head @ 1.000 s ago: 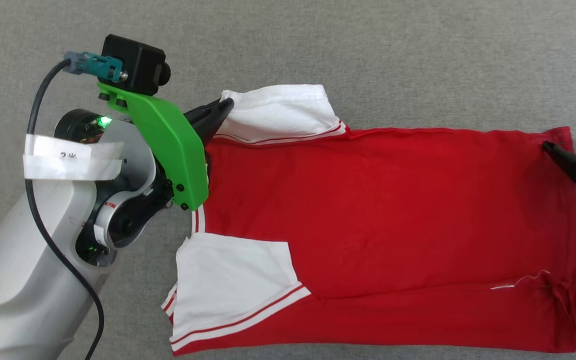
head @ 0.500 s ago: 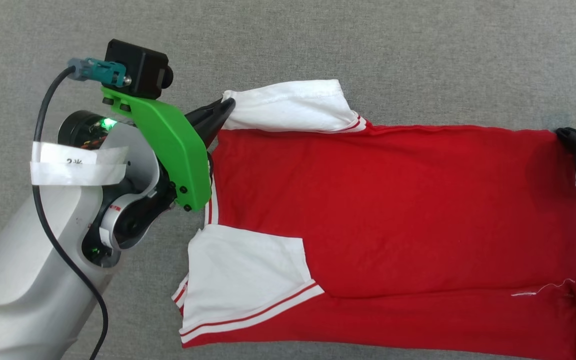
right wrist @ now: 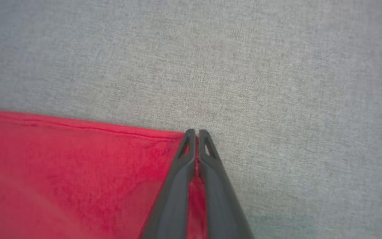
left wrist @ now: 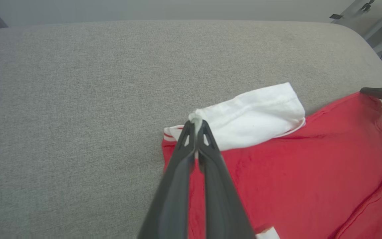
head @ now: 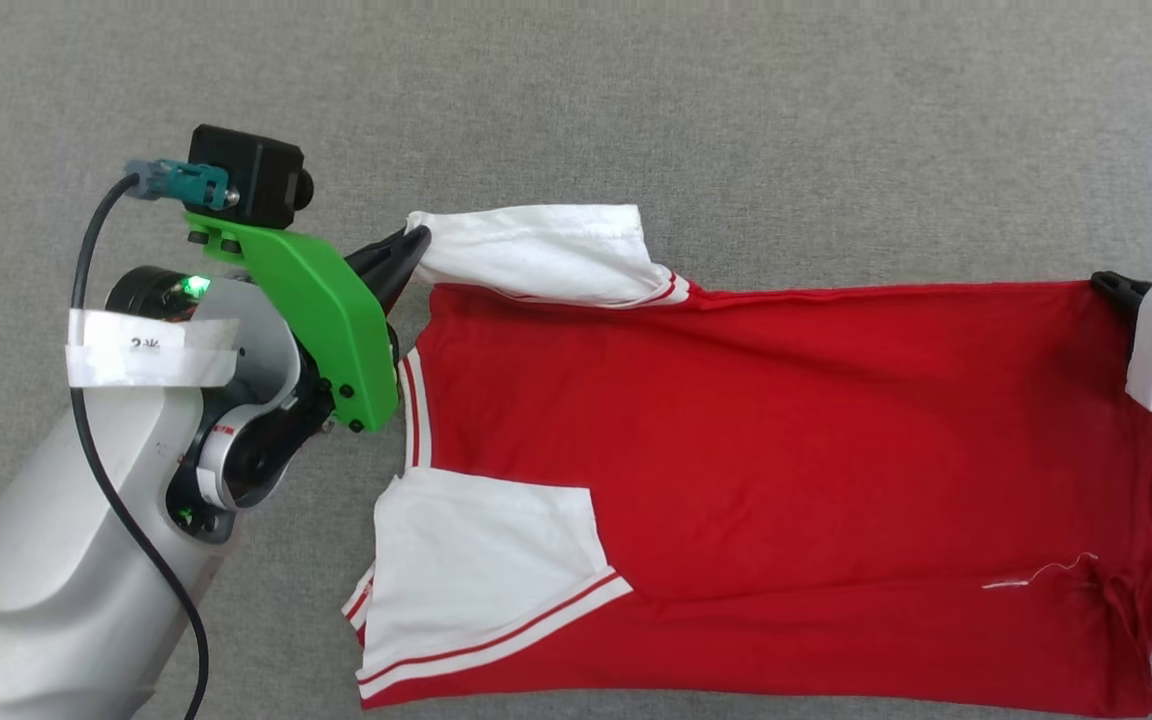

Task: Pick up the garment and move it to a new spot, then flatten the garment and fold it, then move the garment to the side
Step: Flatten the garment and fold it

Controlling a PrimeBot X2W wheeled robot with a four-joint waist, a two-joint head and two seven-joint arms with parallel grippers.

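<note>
Seen from my head camera, the garment (head: 786, 450) lies spread plain-red-side up on the grey worktop (head: 736, 100), one white sleeve flat and the other lifted. The wrist views bring the grips close. My left gripper (left wrist: 196, 125) is clenched on the lifted sleeve's corner and my right gripper (right wrist: 196, 132) pinches a hem corner, with the arms at the garment's opposite ends.

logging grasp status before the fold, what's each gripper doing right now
Left gripper: closed, holding the white sleeve of the garment.
Right gripper: closed, holding the garment at a red hem corner.
</note>
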